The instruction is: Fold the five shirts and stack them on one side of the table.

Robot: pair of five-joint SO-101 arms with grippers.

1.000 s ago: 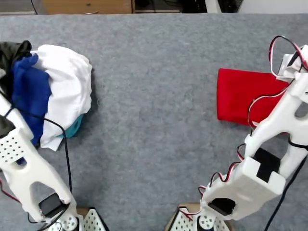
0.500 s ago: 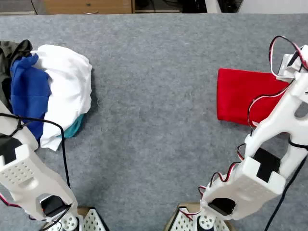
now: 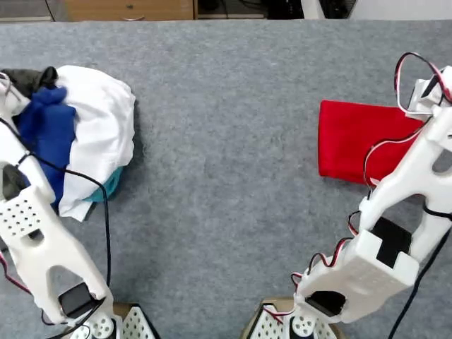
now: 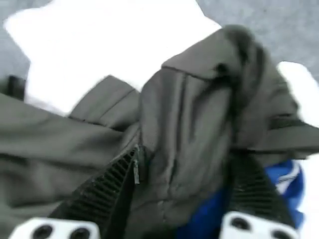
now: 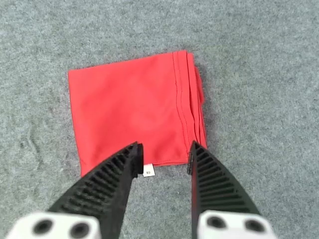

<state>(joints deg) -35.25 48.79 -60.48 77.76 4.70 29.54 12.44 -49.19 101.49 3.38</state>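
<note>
A loose pile of shirts lies at the table's left: a white shirt, a blue shirt, a teal shirt peeking out underneath, and a dark olive shirt at the far corner. My left gripper is open over that pile, with a bunch of the dark olive shirt lying between its fingers. The blue shirt shows just below it. A folded red shirt lies flat at the right. My right gripper hangs open above the near edge of the red shirt, holding nothing.
The grey felt table is bare between the pile and the red shirt. The right arm slants over the red shirt's near right corner. A wooden cabinet stands beyond the far edge.
The left arm drew back toward the near edge, then pushed forward again to the far-left corner of the pile, onto the dark olive shirt. The blue shirt shifted slightly. The right arm stayed still.
</note>
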